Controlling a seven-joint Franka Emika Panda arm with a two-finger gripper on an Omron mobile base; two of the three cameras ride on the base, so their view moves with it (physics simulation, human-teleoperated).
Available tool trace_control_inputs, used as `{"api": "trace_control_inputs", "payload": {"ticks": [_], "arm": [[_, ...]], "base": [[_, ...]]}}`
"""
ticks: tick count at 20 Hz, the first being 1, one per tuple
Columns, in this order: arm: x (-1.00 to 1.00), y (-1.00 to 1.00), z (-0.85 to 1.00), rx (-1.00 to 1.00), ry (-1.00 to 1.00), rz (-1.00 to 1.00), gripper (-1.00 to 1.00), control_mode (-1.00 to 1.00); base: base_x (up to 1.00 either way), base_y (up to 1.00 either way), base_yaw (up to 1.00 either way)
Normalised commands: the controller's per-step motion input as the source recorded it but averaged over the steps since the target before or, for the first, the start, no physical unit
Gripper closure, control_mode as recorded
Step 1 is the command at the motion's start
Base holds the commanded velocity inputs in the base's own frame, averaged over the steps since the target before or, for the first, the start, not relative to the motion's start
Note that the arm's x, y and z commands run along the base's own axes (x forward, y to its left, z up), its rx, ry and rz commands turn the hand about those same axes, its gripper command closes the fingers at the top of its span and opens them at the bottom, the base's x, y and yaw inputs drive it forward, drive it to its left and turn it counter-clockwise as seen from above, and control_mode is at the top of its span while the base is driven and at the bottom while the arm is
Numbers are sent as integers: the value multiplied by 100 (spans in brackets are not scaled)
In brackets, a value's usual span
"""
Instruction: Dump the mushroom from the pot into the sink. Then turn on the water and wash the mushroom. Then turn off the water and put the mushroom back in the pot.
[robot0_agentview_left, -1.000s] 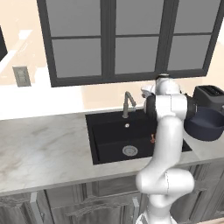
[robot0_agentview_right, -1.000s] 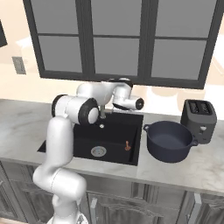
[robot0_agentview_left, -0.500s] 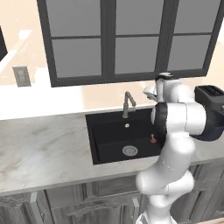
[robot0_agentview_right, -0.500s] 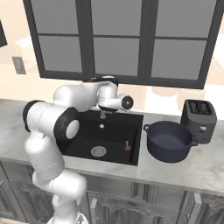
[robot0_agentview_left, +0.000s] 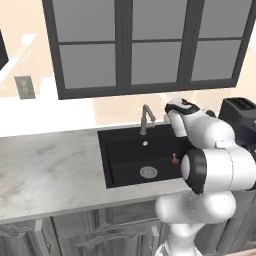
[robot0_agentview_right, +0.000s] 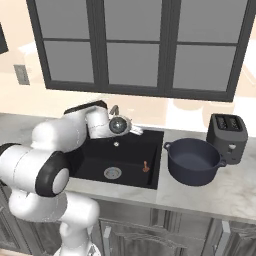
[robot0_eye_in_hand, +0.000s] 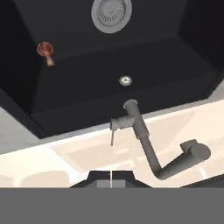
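text: none legible | labels: none | brands: none | numbers: none | signs: none

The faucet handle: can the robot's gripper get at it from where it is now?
Probably yes. The shut gripper hangs just in front of the faucet, facing its thin handle, with nothing between them. The mushroom lies far off in the sink.

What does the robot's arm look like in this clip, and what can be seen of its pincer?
The arm is glossy white, built of thick rounded segments with dark, near-black bands at the joints and a black strip along the upper link. No cables or markings show. A round lens-like disc sits near the wrist. The pincer shows as two small dark tips.
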Motion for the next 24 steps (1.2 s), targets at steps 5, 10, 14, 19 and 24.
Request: {"api": "trace_control_inputs", "payload": {"ticks": [5,10,14,19,24], "arm": [[-41,6,91,-39,31,-9,-100,-100],[-32,0,90,-34,38,-6,-100,-100],[-9,0,99,-29,42,-4,-100,-100],[0,0,100,-17,41,0,-100,-100],[0,6,81,-8,41,1,-100,-100]], "base": [[0,0,0],[0,0,0],[0,0,0],[0,0,0],[0,0,0]]}}
